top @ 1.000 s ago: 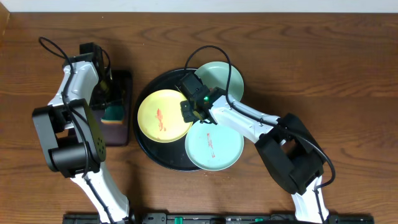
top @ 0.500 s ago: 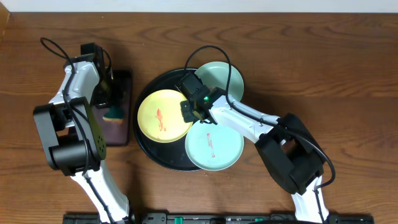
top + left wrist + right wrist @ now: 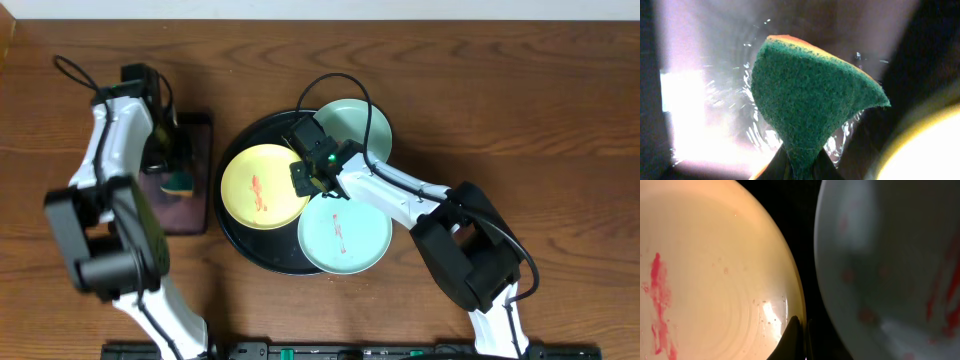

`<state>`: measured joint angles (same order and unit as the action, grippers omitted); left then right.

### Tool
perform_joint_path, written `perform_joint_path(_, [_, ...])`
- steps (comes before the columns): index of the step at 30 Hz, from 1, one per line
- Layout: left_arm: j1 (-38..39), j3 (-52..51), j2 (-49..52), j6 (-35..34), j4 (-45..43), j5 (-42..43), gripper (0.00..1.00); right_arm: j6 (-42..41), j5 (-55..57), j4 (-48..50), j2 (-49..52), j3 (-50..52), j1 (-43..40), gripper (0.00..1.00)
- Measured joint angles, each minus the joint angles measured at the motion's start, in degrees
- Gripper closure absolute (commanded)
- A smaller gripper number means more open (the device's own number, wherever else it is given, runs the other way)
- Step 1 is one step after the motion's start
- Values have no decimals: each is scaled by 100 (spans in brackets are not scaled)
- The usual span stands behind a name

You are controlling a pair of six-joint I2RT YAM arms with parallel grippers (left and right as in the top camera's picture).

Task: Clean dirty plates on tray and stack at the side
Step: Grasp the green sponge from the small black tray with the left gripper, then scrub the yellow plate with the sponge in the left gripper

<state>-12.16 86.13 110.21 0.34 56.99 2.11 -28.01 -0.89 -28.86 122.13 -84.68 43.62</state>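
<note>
The black round tray (image 3: pixel 236 228) holds a pale yellow plate (image 3: pixel 258 186) with a red smear and a mint plate (image 3: pixel 345 236) with red smears. A second mint plate (image 3: pixel 358 124) rests on the tray's back right rim. My right gripper (image 3: pixel 306 180) is shut on the yellow plate's right rim; the right wrist view shows the fingers (image 3: pixel 801 329) pinching that rim, with the yellow plate (image 3: pixel 710 270) to the left and the mint plate (image 3: pixel 890 265) to the right. My left gripper (image 3: pixel 176 172) is shut on a green sponge (image 3: pixel 810 100), held over the rectangular tray.
A small dark rectangular tray (image 3: pixel 198 150) lies left of the round tray, wet and shiny in the left wrist view (image 3: pixel 700 105). A yellow plate's edge (image 3: pixel 925 150) shows at that view's lower right. Bare wooden table (image 3: pixel 520 110) lies to the right and behind.
My left gripper has closed on the sponge and lifted it a little over the rectangular tray. The right arm and the plates have not moved.
</note>
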Motion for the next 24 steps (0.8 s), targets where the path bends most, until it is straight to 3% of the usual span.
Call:
perform_joint_path(6, [144,205,-1091,-170,461,450,93,74,-227,15,9,-2,-66,99])
perform_joint_path(12, [699,-129,-1152,-667,420,675,93,136,-319,17,11,0,-79,99])
perform_joint_path(24, [1891,-2509,-1088,-2723,-1744,334,93,151,-352,17,11,-2,-79,99])
